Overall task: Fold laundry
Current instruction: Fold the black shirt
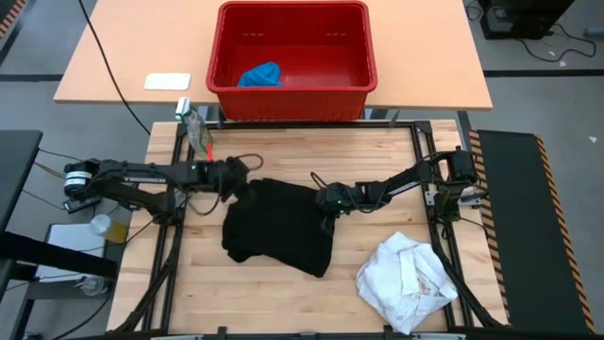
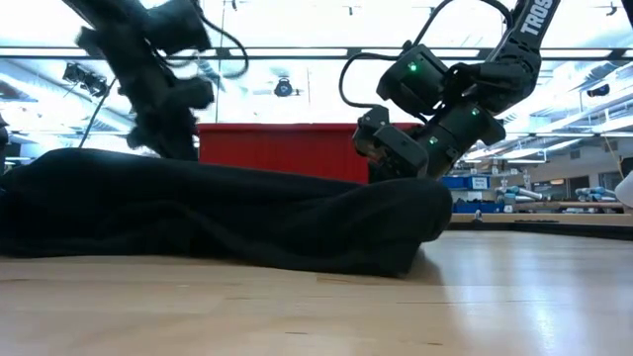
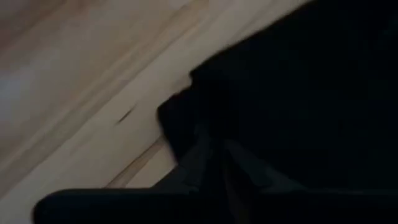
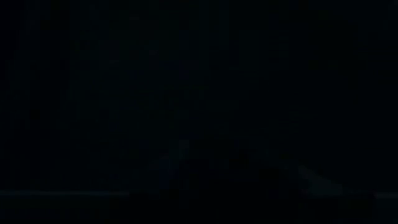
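The large black garment (image 1: 278, 227) lies bunched in the middle of the wooden table (image 1: 189, 283); in the low view it is a long dark mound (image 2: 227, 213). My left gripper (image 1: 243, 186) is at its far left corner, nearly shut but empty, and raised above the table (image 2: 163, 133). My right gripper (image 1: 327, 202) is at the garment's right edge (image 2: 384, 158); black cloth fills its wrist view. A crumpled white garment (image 1: 408, 279) lies at the near right. A small blue garment (image 1: 260, 74) sits in the red basket. My left gripper hovers over the black garment at its far left corner (image 3: 208, 152), coming at it slanting down from the table's left. The cloth lies beneath the fingers. One layer or several, I cannot tell. The garment lies on the table.
The red basket (image 1: 293, 102) stands on a second table beyond the far edge, with a white card (image 1: 167, 81) to its left. A small clear object (image 1: 195, 127) sits at the far left corner. Bare wood shows along the near left edge.
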